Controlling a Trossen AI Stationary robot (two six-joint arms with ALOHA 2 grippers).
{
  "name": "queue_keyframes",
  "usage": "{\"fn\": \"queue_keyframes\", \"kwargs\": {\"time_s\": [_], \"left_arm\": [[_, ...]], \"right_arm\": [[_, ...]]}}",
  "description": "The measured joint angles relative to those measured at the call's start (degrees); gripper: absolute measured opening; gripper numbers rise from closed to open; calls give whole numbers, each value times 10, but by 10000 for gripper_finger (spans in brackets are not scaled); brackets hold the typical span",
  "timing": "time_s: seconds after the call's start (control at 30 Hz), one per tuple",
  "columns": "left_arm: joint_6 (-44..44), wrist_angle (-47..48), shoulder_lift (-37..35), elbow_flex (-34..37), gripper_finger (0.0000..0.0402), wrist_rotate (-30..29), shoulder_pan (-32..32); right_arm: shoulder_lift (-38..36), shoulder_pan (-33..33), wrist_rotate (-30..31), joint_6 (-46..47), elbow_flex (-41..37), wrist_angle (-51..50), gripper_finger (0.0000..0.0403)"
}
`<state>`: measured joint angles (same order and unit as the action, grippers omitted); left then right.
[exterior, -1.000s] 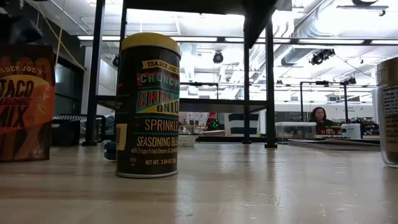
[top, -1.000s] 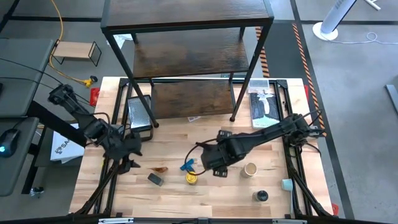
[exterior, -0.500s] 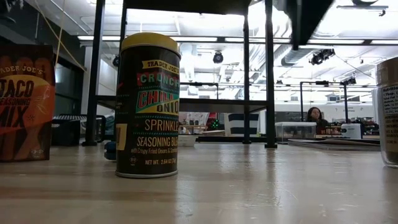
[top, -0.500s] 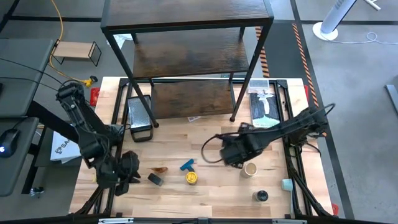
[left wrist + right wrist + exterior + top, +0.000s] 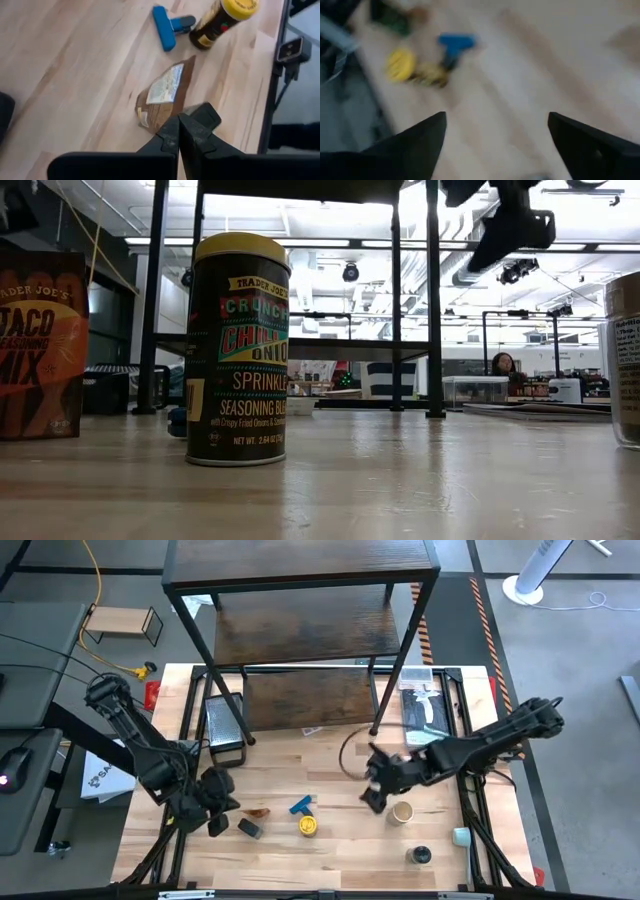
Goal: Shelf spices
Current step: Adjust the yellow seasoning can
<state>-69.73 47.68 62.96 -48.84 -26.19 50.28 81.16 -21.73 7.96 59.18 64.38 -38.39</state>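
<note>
You have bare table (image 5: 330, 765) between the shelf (image 5: 300, 650) legs and the row of items. The packet (image 5: 260, 811), grey box (image 5: 249, 829), blue clip (image 5: 300, 806) and yellow-lidded jar (image 5: 309, 826) crowd the front, seemingly with narrow gaps.

The table (image 5: 330, 860) is evenly lit from above in the high view, and only short, soft shadows are cast beside the arms and the small items. The dark shelf (image 5: 300, 565) boards are shown with a weak sheen. In the low view, strong glare is given by the ceiling lights (image 5: 300, 210) behind, so the yellow-lidded jar (image 5: 238, 350) is seen partly against the light, yet its label is sharp; the near table surface is out of focus. The left wrist view is clear and bright. The right wrist view is heavily blurred, and the blue piece (image 5: 455, 45) is smeared.
</note>
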Motion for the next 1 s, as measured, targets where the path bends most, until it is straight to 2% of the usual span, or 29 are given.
{"fn": "queue_keyframes", "kwargs": {"time_s": [0.1, 0.27, 0.3, 0.4, 0.53, 0.7, 0.83, 1.0], "left_arm": [[13, 5, 0, -11, 1, -1, -2], [-30, 4, -2, -19, 0, -63, 29], [-51, 4, -2, -16, 0, -73, 40], [-113, 7, 1, -2, 0, -83, 69], [-167, 14, 9, 5, 0, -64, 94], [-187, 32, 27, 6, 0, -33, 112], [-187, 42, 46, 6, 0, 3, 122], [-209, 41, 61, 6, 0, 3, 134]], "right_arm": [[40, -17, -42, -29, 4, 37, 253], [102, -22, -67, -87, 24, 129, 43], [114, -19, -74, -103, 28, 149, 23], [160, -3, -93, -129, 36, 170, 17], [224, 17, -122, -146, 46, 204, 4], [275, 25, -143, -146, 64, 276, 1], [306, 22, -182, -149, 86, 285, 1], [335, 17, -179, -153, 107, 305, 0]]}}
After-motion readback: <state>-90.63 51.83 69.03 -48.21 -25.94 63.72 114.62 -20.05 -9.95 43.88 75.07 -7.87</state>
